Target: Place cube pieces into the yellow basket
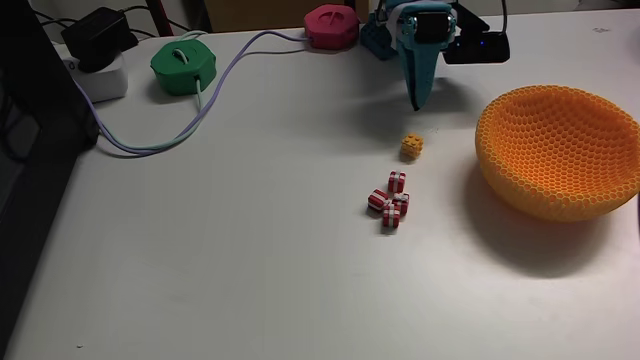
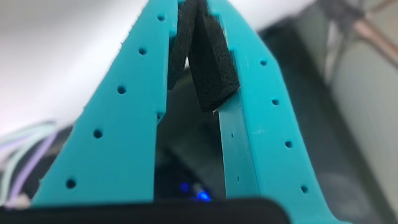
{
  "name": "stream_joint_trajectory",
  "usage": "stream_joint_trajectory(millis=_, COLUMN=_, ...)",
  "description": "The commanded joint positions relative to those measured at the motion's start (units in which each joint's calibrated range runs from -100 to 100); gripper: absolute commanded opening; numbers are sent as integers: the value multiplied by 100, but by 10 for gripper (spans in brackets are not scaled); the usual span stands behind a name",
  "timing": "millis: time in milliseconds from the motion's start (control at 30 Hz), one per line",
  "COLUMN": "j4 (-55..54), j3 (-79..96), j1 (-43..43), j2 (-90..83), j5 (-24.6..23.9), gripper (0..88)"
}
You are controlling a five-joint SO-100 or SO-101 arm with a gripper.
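Note:
Several tiny red cube pieces [image 1: 391,204] with white bands lie in a tight cluster on the white table, near the middle of the fixed view. To their right stands the yellow basket [image 1: 562,150], a large honeycomb-walled bowl with nothing visible inside. My teal gripper [image 1: 416,103] hangs tip-down at the back of the table, well behind the cubes and left of the basket. In the wrist view the gripper [image 2: 193,9] is shut, its black foam pads [image 2: 211,68] pressed together with nothing between them.
A small yellow cube [image 1: 411,146] lies between the gripper tip and the red cluster. At the back stand a green round device [image 1: 183,68], a pink one [image 1: 331,25] and a black adapter [image 1: 97,40], with cables [image 1: 210,95] trailing left. A dark panel [image 1: 30,160] borders the left edge.

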Motion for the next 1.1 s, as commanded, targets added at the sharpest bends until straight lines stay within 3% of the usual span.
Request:
stream_joint_trajectory(millis=0, j4=-24, j3=-314, j1=-22, j2=-30, j5=29, gripper=0)
stream_joint_trajectory(millis=167, j4=-33, j3=-920, j1=-78, j2=236, j5=107, gripper=0)
stream_joint_trajectory(millis=367, j4=271, j3=-2981, j1=-22, j2=2442, j5=166, gripper=0)
stream_joint_trajectory(millis=567, j4=254, j3=-3665, j1=-349, j2=4156, j5=195, gripper=1)
stream_joint_trajectory(millis=733, j4=245, j3=-4300, j1=-116, j2=6031, j5=298, gripper=94)
stream_joint_trajectory(millis=867, j4=106, j3=-4512, j1=80, j2=6552, j5=469, gripper=152)
stream_joint_trajectory(millis=1067, j4=-485, j3=-4657, j1=229, j2=7423, j5=615, gripper=180)
